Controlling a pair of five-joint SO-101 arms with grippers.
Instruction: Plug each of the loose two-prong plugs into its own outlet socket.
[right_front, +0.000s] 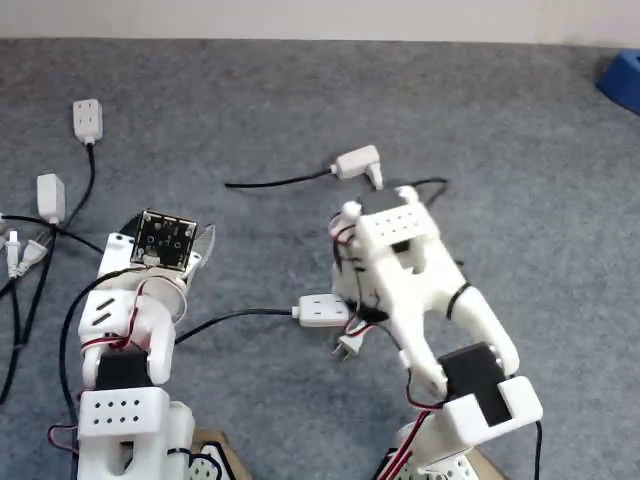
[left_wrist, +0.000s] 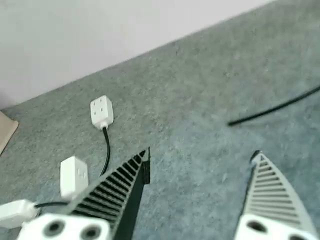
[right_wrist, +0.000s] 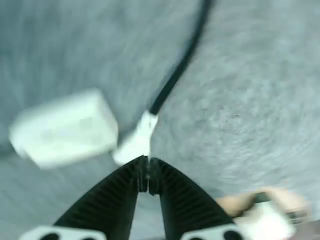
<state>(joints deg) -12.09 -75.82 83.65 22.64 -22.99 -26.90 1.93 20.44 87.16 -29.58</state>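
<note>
Claws first: my left claw hangs part open over the grey counter, holding nothing. Beyond it on the counter lie an outlet socket on a black lead, a white adapter nearer in, and another outlet socket just beside that.

My right claw is closed, tips together, right at the tail of a white two-prong plug whose black cable runs away from it. That view is smeared, so I cannot say whether the tips pinch the plug or merely touch it. A blurred white block lies just beside it.

In the high view, a centre socket lies against the right arm, a small plug just beside it and not inserted. An outlet socket with a plug already in it lies apart, farther up the counter.
</note>
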